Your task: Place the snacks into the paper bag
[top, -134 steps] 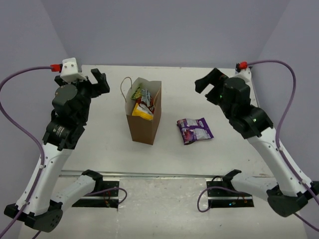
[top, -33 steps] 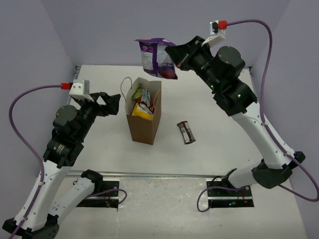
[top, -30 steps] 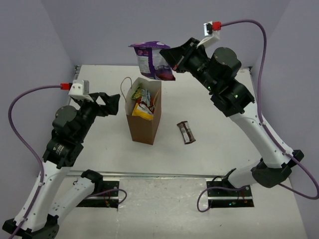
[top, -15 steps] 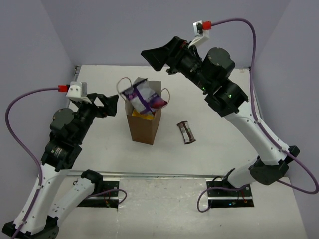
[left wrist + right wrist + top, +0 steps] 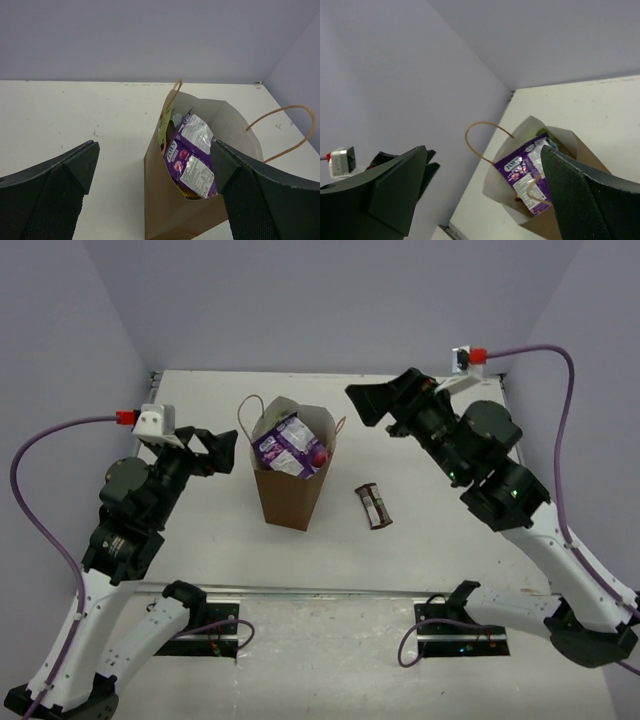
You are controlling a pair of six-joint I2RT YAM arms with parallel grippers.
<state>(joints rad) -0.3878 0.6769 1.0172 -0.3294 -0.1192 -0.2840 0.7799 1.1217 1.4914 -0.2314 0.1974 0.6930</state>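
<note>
The brown paper bag (image 5: 288, 495) stands upright mid-table. The purple packet (image 5: 287, 447) lies inside on top of the other snacks; it also shows in the left wrist view (image 5: 192, 155) and the right wrist view (image 5: 530, 172). A green packet edge (image 5: 167, 125) peeks out beneath it. The other snacks are mostly hidden under the purple packet. My right gripper (image 5: 372, 405) is open and empty, up and to the right of the bag. My left gripper (image 5: 218, 447) is open and empty, just left of the bag.
A small brown-wrapped bar lies on the table right of the bag. The bag's loop handles (image 5: 248, 415) stick up at its rim. Purple walls close off the back and sides.
My right gripper carried the purple packet over the bag and let it go; the packet now rests inside. The right arm has drawn back to the right. The left arm barely moved.
</note>
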